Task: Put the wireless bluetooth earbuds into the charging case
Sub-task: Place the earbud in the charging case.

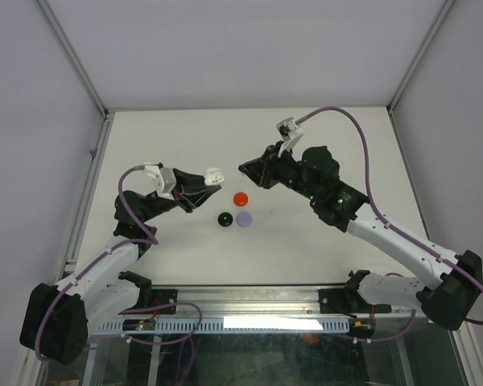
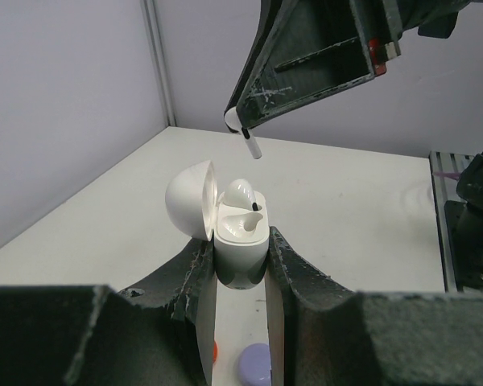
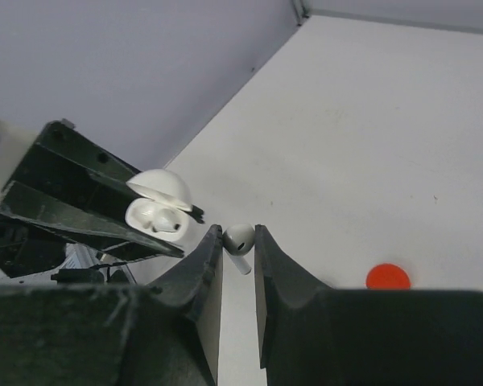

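- One white earbud (image 3: 239,239) sits pinched between the fingers of the right hand (image 3: 237,243), bulb gripped and stem sticking out past the fingertips.
- It hangs in the air just above the open charging case (image 2: 241,256), close to it but not touching.
- White and rounded, the case is clamped by its lower body in the left hand (image 2: 240,238), which holds it up off the tabletop (image 1: 322,233).
- Its domed lid (image 2: 187,198) is swung back to one side.
- A second white earbud (image 2: 241,191) already rests inside the case, its bulb showing above the rim.
- Both hands meet near the middle of the tabletop, tips pointed at each other with only a narrow gap between them.
- Below that gap and a little nearer the arm bases lie three small round pieces: a red disc (image 1: 241,198), with a black disc (image 1: 224,219) and a lavender disc (image 1: 245,218) side by side just in front of it.
- Grey walls stand around the white tabletop on three sides.
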Robot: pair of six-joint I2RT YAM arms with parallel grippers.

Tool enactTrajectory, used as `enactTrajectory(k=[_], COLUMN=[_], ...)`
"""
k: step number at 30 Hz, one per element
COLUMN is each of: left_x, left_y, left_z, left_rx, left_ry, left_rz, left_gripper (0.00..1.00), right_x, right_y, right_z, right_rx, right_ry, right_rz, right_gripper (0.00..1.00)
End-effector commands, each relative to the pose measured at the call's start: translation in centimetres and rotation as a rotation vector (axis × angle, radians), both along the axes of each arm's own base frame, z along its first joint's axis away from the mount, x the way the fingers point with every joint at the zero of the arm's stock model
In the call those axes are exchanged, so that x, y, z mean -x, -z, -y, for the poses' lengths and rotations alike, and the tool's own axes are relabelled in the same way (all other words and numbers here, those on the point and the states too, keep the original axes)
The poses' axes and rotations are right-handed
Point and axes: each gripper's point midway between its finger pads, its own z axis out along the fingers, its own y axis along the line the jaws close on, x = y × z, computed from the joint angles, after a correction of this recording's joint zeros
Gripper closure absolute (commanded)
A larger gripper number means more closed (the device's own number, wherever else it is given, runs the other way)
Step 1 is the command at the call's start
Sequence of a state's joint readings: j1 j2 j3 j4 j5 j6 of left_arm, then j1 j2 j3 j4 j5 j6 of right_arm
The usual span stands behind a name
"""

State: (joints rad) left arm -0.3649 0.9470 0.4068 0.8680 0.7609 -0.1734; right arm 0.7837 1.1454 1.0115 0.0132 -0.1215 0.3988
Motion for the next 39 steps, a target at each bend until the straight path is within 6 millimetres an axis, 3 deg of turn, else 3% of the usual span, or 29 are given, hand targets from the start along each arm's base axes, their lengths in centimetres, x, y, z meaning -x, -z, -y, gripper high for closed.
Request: enactTrajectory(k=[1,12,29,39], left_x=[0.8,0.9,1.3,1.5], left_y=[-1.5,-1.5,-2.0,-2.1], left_z=[-0.1,-0.1,0.0,0.0], left_rx=[0.018,0.02,0.039,0.04], left_ry=[0.021,0.026,0.042,0.051], left_rz=[0.077,0.069,0.061,0.066], left_gripper=[0.97,0.97,0.96,0.96], right_x=[2.3,5.6,5.2,4.6], right_y=[-8.3,-9.7,-7.1,-6.0], right_z=[-1.1,-3.9,-6.6,-7.2], right_rx=[-0.167,-0.215,-0.226,-0.209], right_ry=[-0.072,-0.201,-0.216,-0.195], right_rz=[0.233,0.349,0.35,0.341], right_gripper=[0.86,0.86,0.86,0.87])
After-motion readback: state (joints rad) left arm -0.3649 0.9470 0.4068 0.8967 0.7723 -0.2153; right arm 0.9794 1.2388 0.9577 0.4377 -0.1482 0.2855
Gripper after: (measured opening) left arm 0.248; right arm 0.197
